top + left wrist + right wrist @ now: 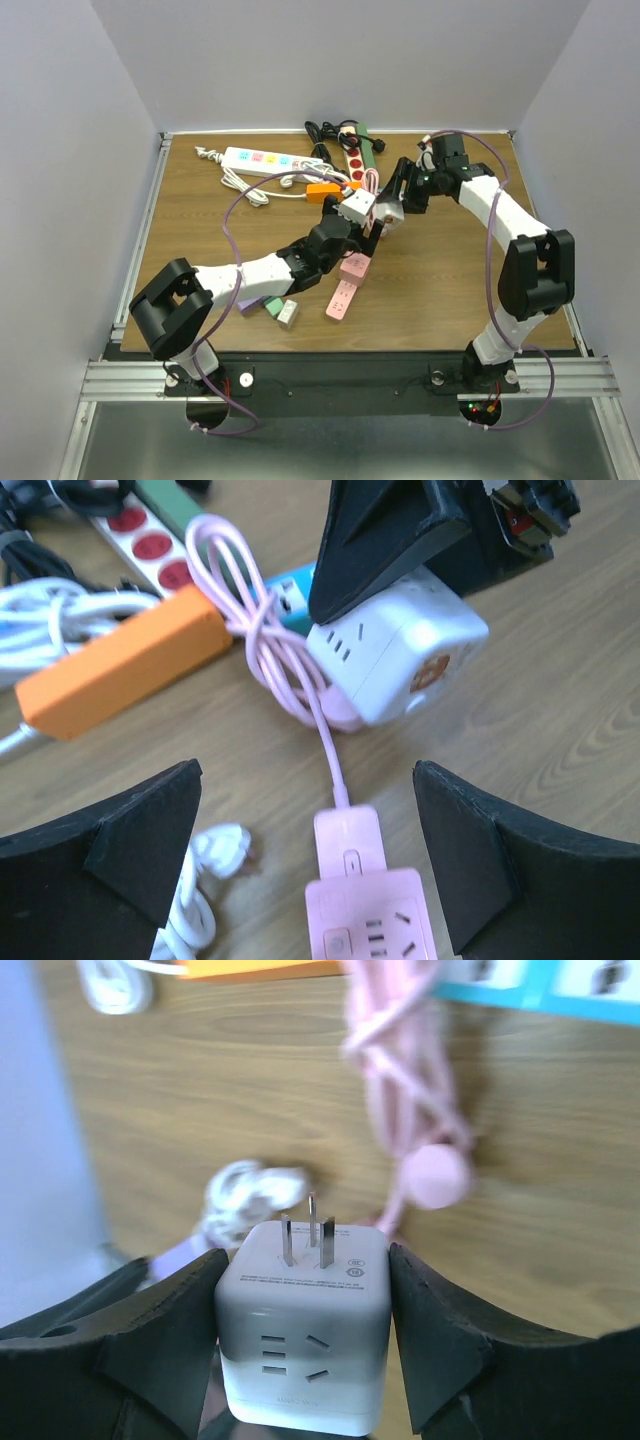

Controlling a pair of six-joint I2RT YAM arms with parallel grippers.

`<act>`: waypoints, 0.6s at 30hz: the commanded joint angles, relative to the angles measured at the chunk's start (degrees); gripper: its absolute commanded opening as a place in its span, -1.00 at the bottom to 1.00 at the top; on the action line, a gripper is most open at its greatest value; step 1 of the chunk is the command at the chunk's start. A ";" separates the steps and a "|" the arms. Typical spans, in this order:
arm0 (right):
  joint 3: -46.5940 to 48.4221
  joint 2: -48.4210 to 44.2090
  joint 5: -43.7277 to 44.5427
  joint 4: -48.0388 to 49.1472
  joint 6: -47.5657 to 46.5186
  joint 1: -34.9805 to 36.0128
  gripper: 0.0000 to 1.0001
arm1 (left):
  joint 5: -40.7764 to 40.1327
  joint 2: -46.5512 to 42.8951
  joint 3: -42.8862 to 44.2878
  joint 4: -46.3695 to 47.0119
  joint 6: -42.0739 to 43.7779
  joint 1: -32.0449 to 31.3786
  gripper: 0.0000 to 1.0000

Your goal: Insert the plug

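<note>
Wood-grain table (450, 290), boxed in by pale grey walls, carried a heap of power strips near its far middle. Over that heap the right gripper (305, 1260) pinched the white cube plug (305, 1330) by two opposite sides, both fingers flat against it. Three metal prongs stood out of the upper face, in view of the wrist camera, and a set of socket slots showed on the near face. Beyond it lay a bundled pink cable (400, 1090), blurred. The left gripper (305, 770) hung with its jaws spread wide and nothing between them, above the pink power strip (370, 910), whose cable ran to the bundle beside the cube. An orange strip (120, 670) lay just left of that bundle.
</note>
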 commanded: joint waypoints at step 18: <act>-0.97 -10.82 -19.06 3.90 25.86 0.42 -0.99 | -4.15 -3.30 -5.38 32.30 26.38 -5.03 0.97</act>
